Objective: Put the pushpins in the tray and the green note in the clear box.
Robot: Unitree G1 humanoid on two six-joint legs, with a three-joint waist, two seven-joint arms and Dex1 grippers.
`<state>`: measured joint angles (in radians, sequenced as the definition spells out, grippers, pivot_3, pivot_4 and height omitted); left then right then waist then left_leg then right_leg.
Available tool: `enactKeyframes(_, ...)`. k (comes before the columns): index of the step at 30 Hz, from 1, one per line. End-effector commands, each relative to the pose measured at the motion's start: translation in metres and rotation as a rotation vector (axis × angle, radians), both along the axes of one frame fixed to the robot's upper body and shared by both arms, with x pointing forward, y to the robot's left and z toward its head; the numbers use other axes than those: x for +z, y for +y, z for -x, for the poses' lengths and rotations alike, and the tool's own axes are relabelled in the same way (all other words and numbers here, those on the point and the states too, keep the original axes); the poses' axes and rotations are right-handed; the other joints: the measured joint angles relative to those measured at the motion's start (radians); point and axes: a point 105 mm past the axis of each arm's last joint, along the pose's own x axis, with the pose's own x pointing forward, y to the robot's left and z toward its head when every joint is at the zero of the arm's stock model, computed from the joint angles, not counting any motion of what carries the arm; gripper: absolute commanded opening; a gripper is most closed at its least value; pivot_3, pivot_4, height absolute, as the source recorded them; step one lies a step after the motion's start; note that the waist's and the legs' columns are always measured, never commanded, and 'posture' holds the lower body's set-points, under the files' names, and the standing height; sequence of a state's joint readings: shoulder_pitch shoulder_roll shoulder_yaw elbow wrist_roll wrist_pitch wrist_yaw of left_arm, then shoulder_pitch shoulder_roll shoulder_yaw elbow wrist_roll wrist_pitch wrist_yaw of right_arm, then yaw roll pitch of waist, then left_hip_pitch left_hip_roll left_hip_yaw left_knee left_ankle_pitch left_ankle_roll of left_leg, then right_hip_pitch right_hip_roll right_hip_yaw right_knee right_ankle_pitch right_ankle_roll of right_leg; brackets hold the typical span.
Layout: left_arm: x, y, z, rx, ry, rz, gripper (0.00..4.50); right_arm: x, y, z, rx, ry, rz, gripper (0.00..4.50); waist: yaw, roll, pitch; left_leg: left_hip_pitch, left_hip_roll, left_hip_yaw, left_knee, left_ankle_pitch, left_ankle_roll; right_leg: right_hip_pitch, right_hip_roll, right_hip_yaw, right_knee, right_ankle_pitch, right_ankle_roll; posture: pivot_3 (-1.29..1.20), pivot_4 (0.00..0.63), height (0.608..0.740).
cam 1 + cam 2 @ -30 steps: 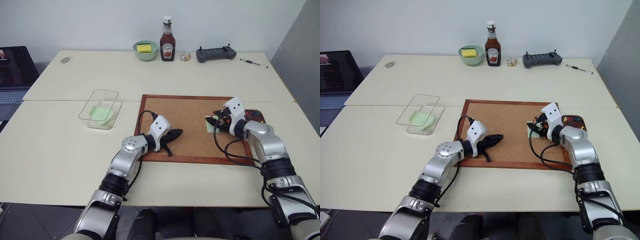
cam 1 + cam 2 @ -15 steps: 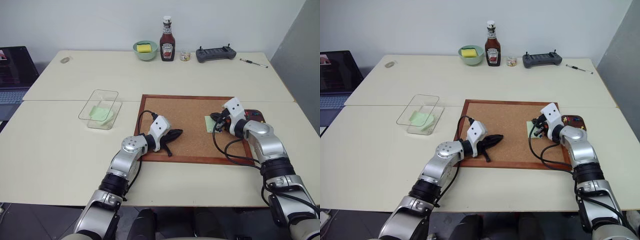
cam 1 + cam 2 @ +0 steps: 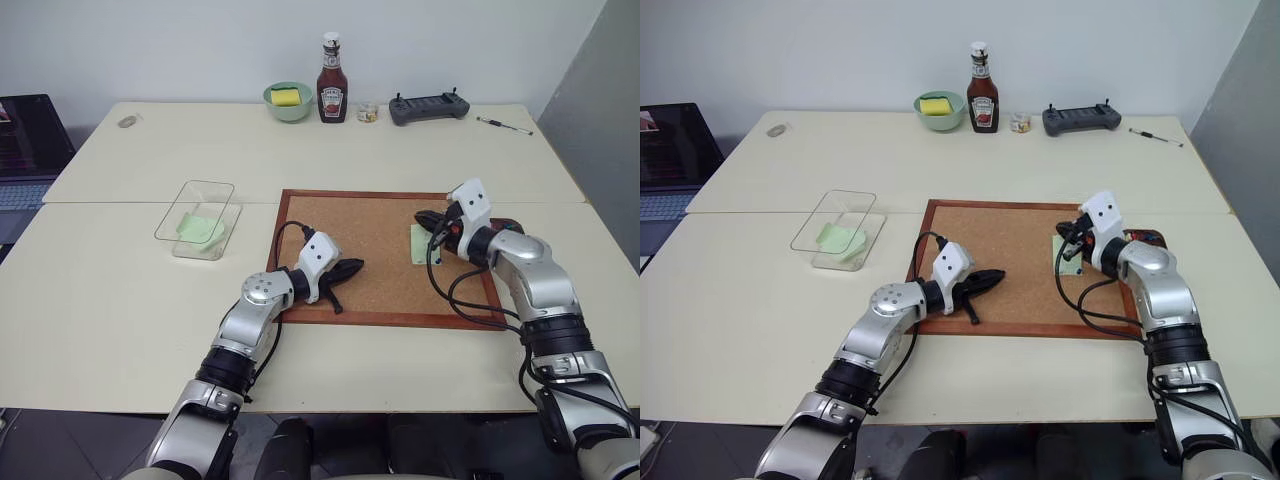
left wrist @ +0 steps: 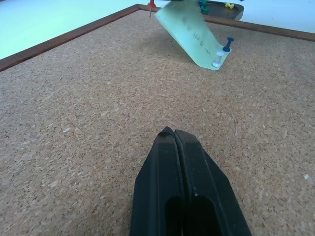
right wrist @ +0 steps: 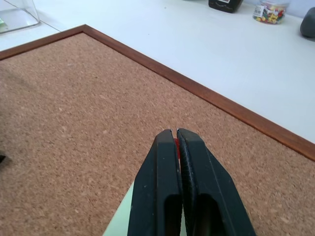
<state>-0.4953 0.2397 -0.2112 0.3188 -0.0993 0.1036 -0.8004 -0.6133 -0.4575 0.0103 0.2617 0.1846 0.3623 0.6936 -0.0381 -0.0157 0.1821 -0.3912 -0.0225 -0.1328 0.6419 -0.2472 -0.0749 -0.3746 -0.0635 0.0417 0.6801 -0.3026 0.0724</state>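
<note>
While the clear box [image 3: 197, 219] sits on the table at the left with a pale green slip lying inside it, well apart from both arms, the left gripper [image 3: 352, 267] rests on the cork board [image 3: 380, 255] near its left side, its two black fingers [image 4: 182, 196] pressed flat together with nothing between them. Across the board from that gripper, toward the right edge, lies the green note [image 3: 419, 243], one end lifted off the cork and the other end pinned by a white pushpin [image 4: 216, 63] and a dark blue pushpin [image 4: 227, 44] standing side by side. The right gripper [image 3: 424, 218] hovers just above the note's far end, fingers closed tight on a red pushpin [image 5: 176, 143], whose head shows as a sliver of red between the tips; in the left wrist view the pin's point hangs free above the board by the note's raised end. Just beyond the board's right frame, close behind the right gripper, sits the tray [image 3: 1148, 238], with small coloured pushpins lying in it.
</note>
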Motion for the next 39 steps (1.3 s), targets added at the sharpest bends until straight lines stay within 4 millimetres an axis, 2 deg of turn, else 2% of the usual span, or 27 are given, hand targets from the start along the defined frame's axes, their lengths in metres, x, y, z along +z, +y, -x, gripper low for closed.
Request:
enactKeyframes(1, -0.010, -0.001, 0.006, -0.015, 0.028, -0.027, 0.00, 0.022, -0.010, 0.004, -0.015, -0.054, -0.029, 0.05, 0.000, 0.000, 0.000, 0.000, 0.000, 0.000, 0.000, 0.000, 0.000, 0.000, 0.000, 0.000, 0.000, 0.000, 0.000, 0.00, 0.150, 0.740)
enactKeyframes(7, -0.010, -0.001, 0.005, -0.011, 0.029, -0.026, 0.00, 0.038, -0.048, 0.013, -0.106, -0.085, -0.010, 0.05, 0.004, 0.000, 0.000, 0.000, 0.000, 0.000, 0.000, 0.000, 0.000, 0.000, 0.000, 0.000, 0.000, 0.000, 0.000, 0.00, 0.150, 0.740)
enactKeyframes(9, -0.010, -0.001, 0.005, -0.012, 0.030, -0.025, 0.00, 0.037, -0.062, 0.016, -0.149, -0.106, 0.042, 0.05, 0.003, 0.000, 0.000, 0.000, 0.000, 0.000, 0.000, 0.000, 0.000, 0.000, 0.000, 0.000, 0.000, 0.000, 0.000, 0.00, 0.150, 0.740)
enactKeyframes(11, -0.011, -0.002, 0.004, -0.015, 0.030, -0.026, 0.00, 0.031, -0.086, 0.019, -0.232, -0.132, 0.163, 0.05, 0.003, 0.001, 0.000, 0.000, 0.000, 0.000, 0.000, 0.000, 0.000, 0.000, 0.000, 0.000, 0.000, 0.000, 0.000, 0.00, 0.150, 0.740)
enactKeyframes(14, -0.011, -0.003, 0.004, -0.021, 0.031, -0.027, 0.00, 0.022, -0.109, 0.021, -0.312, -0.153, 0.294, 0.05, 0.003, 0.001, 0.000, 0.000, 0.000, 0.001, 0.000, 0.000, 0.000, 0.000, 0.000, 0.001, 0.000, 0.000, 0.000, 0.00, 0.150, 0.740)
enactKeyframes(20, -0.010, -0.005, 0.003, -0.030, 0.030, -0.027, 0.00, 0.006, -0.118, 0.020, -0.329, -0.178, 0.466, 0.05, 0.000, 0.002, -0.001, 0.001, 0.000, 0.002, 0.000, 0.000, 0.000, 0.000, 0.000, 0.001, 0.000, 0.000, 0.000, 0.00, 0.150, 0.740)
enactKeyframes(28, -0.010, -0.004, 0.004, -0.027, 0.028, -0.027, 0.00, -0.008, -0.128, 0.015, -0.346, -0.153, 0.572, 0.05, 0.005, 0.002, -0.001, 0.000, 0.000, 0.002, 0.000, 0.000, 0.000, 0.001, 0.000, 0.001, -0.001, 0.000, 0.000, 0.00, 0.150, 0.740)
enactKeyframes(31, -0.011, -0.002, 0.004, -0.022, 0.028, -0.028, 0.00, -0.008, -0.129, 0.015, -0.351, -0.152, 0.565, 0.55, 0.004, 0.002, -0.001, 0.000, 0.000, 0.002, 0.000, 0.000, 0.000, 0.001, 0.000, 0.001, -0.001, 0.000, 0.000, 0.00, 0.150, 0.740)
enactKeyframes(34, -0.011, -0.001, 0.004, -0.019, 0.029, -0.029, 0.00, -0.007, -0.129, 0.015, -0.354, -0.153, 0.556, 1.32, 0.004, 0.002, -0.001, 0.001, 0.000, 0.002, 0.000, 0.000, 0.000, 0.001, 0.000, 0.001, -0.001, 0.000, 0.000, 0.00, 0.150, 0.740)
enactKeyframes(37, -0.011, -0.002, 0.004, -0.021, 0.029, -0.029, 0.00, -0.007, -0.129, 0.016, -0.350, -0.153, 0.558, 1.89, 0.004, 0.002, -0.001, 0.001, 0.000, 0.002, 0.000, 0.000, 0.000, 0.001, 0.000, 0.001, -0.001, 0.000, 0.000, 0.00, 0.150, 0.740)
enactKeyframes(39, -0.011, -0.003, 0.005, -0.024, 0.029, -0.029, 0.00, -0.006, -0.129, 0.017, -0.349, -0.156, 0.561, 2.12, 0.004, 0.002, -0.001, 0.001, 0.000, 0.001, 0.000, 0.000, 0.000, 0.001, 0.000, 0.001, 0.000, 0.000, 0.000, 0.00, 0.150, 0.740)
